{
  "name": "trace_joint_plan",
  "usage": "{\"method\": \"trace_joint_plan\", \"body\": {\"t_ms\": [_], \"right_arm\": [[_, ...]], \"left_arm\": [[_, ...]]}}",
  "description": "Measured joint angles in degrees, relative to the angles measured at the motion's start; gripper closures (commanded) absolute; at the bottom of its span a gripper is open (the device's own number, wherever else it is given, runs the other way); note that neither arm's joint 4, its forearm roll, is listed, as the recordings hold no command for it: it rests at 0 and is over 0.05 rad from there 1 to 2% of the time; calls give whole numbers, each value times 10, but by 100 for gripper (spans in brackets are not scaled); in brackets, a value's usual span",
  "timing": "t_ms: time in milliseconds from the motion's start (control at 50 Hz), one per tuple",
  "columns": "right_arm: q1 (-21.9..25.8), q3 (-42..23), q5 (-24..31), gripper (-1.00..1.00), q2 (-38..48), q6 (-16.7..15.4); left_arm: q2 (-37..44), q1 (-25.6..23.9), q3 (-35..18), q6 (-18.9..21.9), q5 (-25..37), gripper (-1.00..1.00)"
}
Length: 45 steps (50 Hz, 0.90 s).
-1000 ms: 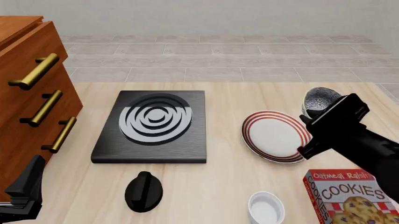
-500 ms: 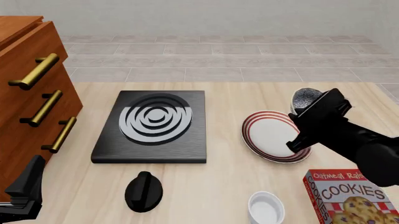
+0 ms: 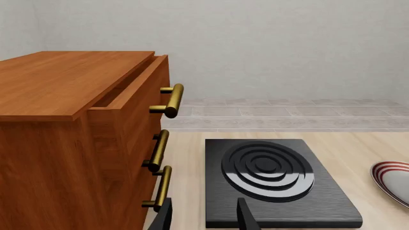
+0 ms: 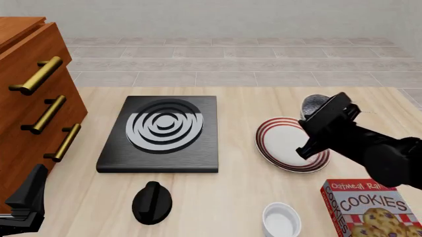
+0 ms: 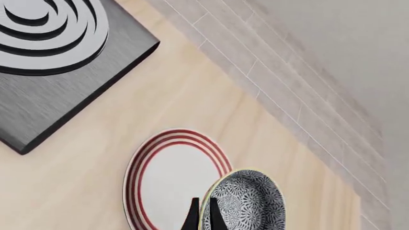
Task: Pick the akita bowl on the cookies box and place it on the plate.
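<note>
The akita bowl [image 4: 313, 105], dark with white speckles, hangs tilted in the air over the far right rim of the plate [image 4: 285, 141], which is white with red rings. My right gripper [image 4: 321, 114] is shut on the bowl's rim. In the right wrist view its fingers [image 5: 193, 216] pinch the edge of the bowl [image 5: 246, 202], with the plate [image 5: 171, 176] below and beside it. The red cookies box [image 4: 370, 207] lies at the near right with nothing on top. My left gripper [image 3: 204, 219] is open and empty at the near left, by the cabinet.
A black stove burner slab [image 4: 161, 132] sits mid-table, with a black knob [image 4: 151, 201] in front of it. A plain white small bowl [image 4: 281, 220] stands near the front edge, left of the cookies box. A wooden drawer cabinet [image 4: 33, 103] fills the left side.
My right gripper has carried the akita bowl leftward from beyond the plate's right side to over its far right rim. The left arm has not moved.
</note>
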Motion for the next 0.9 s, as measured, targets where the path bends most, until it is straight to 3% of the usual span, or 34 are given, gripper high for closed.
{"method": "trace_joint_plan", "body": {"t_ms": [900], "right_arm": [[1,-67,-6,100,115,-22]], "left_arm": [[0,0,0,0,0,-100]]}}
